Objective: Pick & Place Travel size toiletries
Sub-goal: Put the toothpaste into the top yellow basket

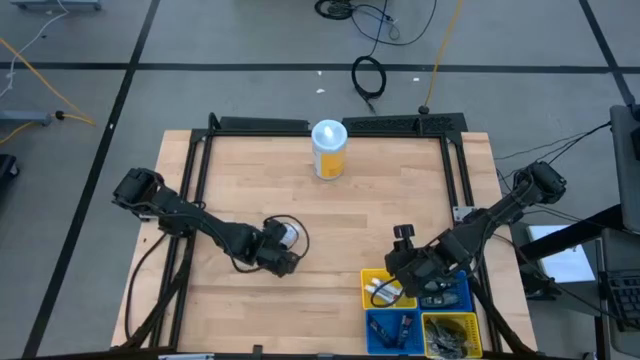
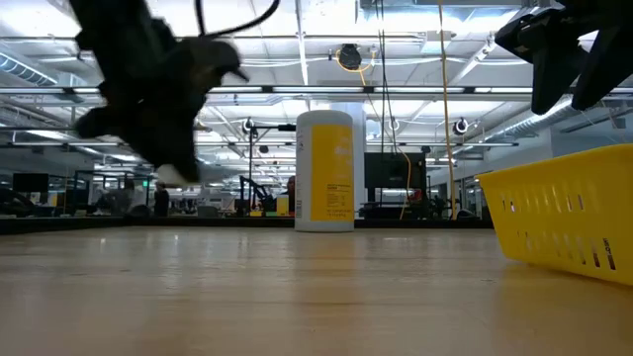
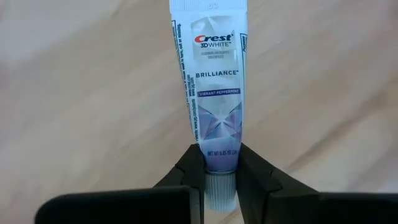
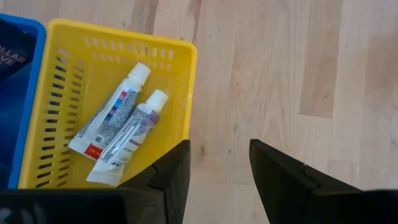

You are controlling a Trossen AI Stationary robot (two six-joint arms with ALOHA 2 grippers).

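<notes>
Two white tubes [image 4: 118, 127] lie binned; my left claw [image 3: 221, 177], clamped on a third white plastic toothpaste tube [image 3: 214, 81], awaits placement.

The white toothpaste tube [image 3: 211, 81] says "Crest 3D WHITE" at the end far from its cap. Below that it says "BRILLIANCE", then "VIBRANT PEPPERMINT" on a purple strip. The small words near the cap give the net weight.
</notes>
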